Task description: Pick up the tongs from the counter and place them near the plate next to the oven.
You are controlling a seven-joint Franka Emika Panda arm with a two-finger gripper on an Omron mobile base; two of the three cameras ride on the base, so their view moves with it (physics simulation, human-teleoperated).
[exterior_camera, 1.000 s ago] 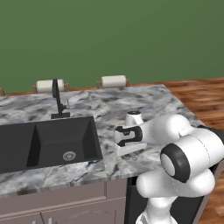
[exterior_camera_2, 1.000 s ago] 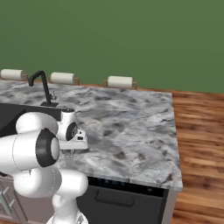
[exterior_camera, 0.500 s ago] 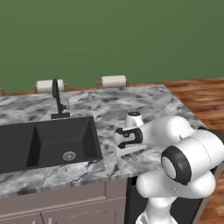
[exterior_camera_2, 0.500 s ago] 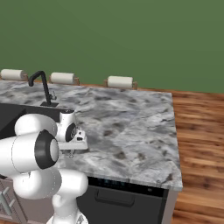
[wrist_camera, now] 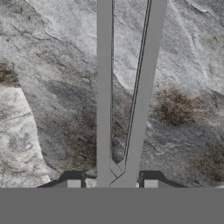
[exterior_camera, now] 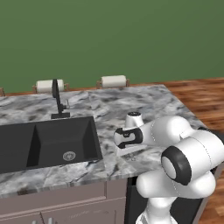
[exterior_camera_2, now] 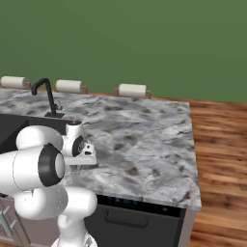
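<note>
Black sink (exterior_camera: 43,144) in marbled counter (exterior_camera: 144,103)

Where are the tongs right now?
In the hand view, the tongs lie flat on the marbled counter, their joined end between the gripper's fingers.

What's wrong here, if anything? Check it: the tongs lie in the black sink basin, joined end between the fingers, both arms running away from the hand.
The place is wrong. The tongs lie on the marbled counter, not in the sink; the hand view shows stone under them. The rest holds: the joined end sits between the fingers and both arms run away from the hand.
</note>
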